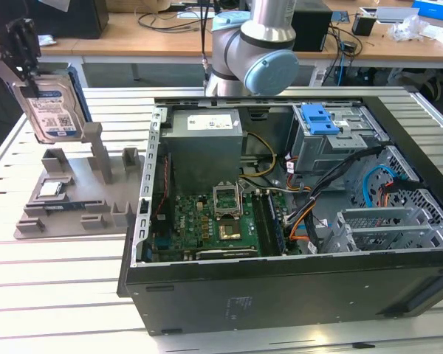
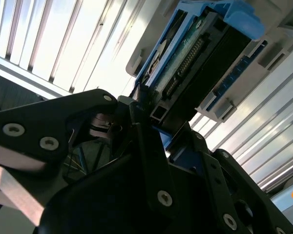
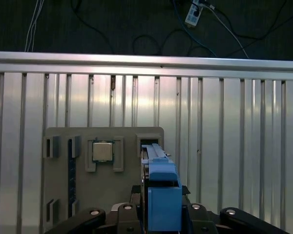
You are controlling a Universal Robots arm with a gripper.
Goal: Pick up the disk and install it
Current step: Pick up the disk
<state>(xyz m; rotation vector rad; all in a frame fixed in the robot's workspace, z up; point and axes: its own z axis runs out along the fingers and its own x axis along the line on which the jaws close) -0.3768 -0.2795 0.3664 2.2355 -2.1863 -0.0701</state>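
Note:
The disk [image 1: 54,110] is a silvery hard drive with a blue-and-white label and blue rails. It hangs upright at the exterior view's far left, just above the grey fixture [image 1: 66,203]. My gripper [image 1: 26,72] is shut on its upper edge. In the second wrist view the black fingers [image 2: 136,114] clamp the connector end of the disk [image 2: 195,53]. The first wrist view looks down on the disk [image 3: 162,190] edge-on, between the gripper's [image 3: 163,217] fingers and above an empty slot [image 3: 147,141] in the fixture [image 3: 63,195].
An open computer case [image 1: 280,295] lies to the exterior view's right, with a drive bay and blue latch [image 1: 319,118], a power-supply box [image 1: 205,136] and a motherboard [image 1: 214,221]. A square processor chip [image 3: 102,151] rests in the fixture. The slatted table's edge [image 3: 146,61] lies beyond the fixture.

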